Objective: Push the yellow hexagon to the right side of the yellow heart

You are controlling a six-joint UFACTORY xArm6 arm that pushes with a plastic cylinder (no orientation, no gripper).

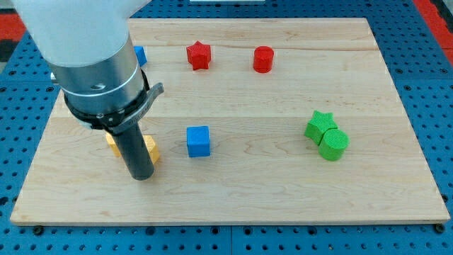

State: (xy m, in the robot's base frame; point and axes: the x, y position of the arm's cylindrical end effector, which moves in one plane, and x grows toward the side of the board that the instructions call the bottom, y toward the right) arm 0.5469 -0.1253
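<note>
My tip (140, 176) rests on the wooden board at the view's lower left. Two yellow blocks lie right behind the rod, mostly hidden by it. One yellow piece (151, 149) shows at the rod's right side and another yellow piece (111, 144) at its left side. I cannot tell which is the hexagon and which is the heart. The tip sits just below and between them, touching or nearly touching them.
A blue cube (198, 140) lies right of the tip. A red star (199, 54) and a red cylinder (262, 59) sit at the view's top. A green star (320, 125) and green cylinder (333, 144) touch at the right. A blue block (140, 55) peeks beside the arm.
</note>
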